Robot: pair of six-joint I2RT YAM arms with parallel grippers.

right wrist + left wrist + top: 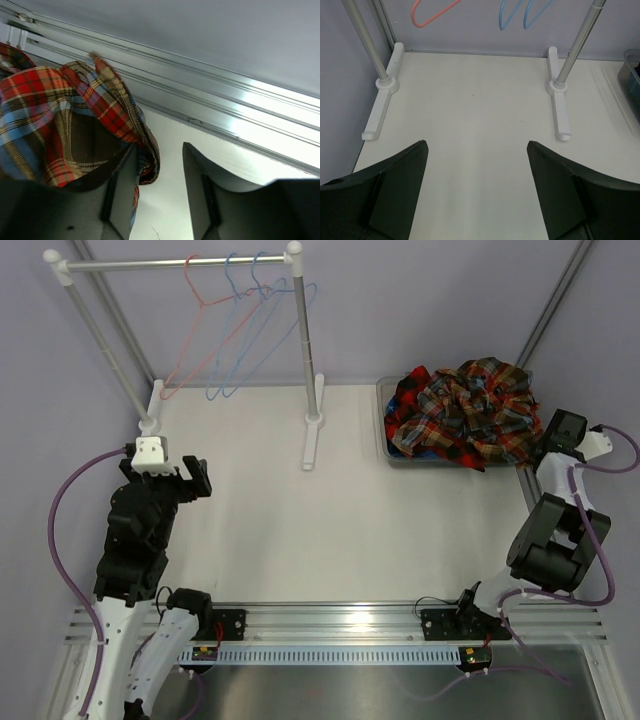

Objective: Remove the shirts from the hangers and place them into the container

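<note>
Far left, rack (180, 265) stands at the back of the worktop (340, 530). All three hangers (245, 330) hang bare on its bar, one pink-red (427, 20) and two light blue (520, 12), so the stripping looks done. Left pincer (195, 480) is spread wide and carries nothing, sitting high over bare worktop near the rack's left foot; looks parked, no job for it here. Centre of the worktop has nothing on it. Right: container (382, 415) at the far right corner, shirts (465, 410) heaped in it well above the rim, red-and-black check (408, 400) at the left, brown/olive plaid (480, 405) on top. Blue shirt not made out, probably buried. Right pincer (162, 150) is just beside the container's right edge, jaws partly apart with a bare gap between them. A fold of the brown/olive shirt (75, 125) drapes against its left finger, not pinched. Likely just letting go or tucking overhang in.
</note>
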